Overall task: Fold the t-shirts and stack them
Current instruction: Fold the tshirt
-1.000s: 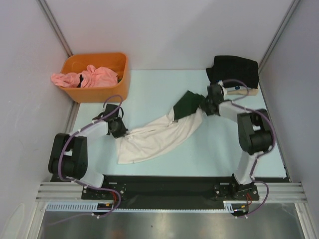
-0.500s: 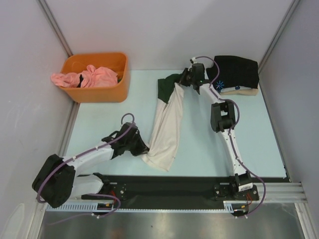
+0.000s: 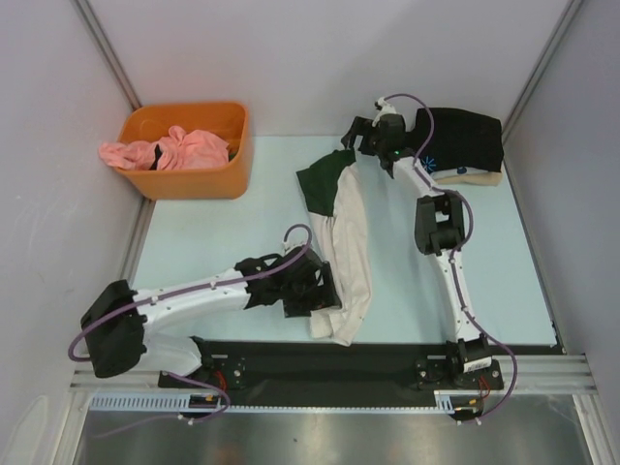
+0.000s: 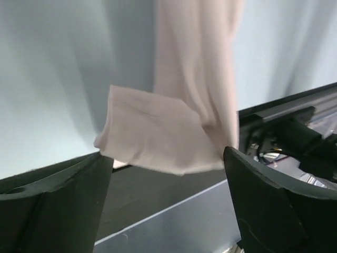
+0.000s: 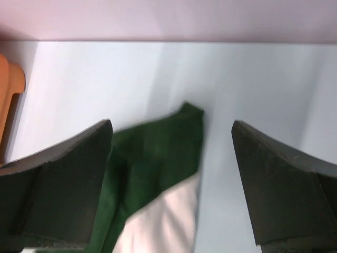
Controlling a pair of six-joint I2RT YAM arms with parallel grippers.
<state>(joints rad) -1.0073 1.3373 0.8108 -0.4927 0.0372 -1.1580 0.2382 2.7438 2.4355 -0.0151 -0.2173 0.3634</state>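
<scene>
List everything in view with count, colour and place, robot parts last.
cream t-shirt: one, cream with dark green sleeves, stretched along mid-table
black t-shirt: one, black with blue mark, folded, far right corner
beige cloth: one, beige, under the black t-shirt
pink cloth: one heap, pink, in the bin
bin: one, orange, far left corner
table: one, pale blue
left gripper: black, open, by shirt's near end
right gripper: black, open, by its green end
</scene>
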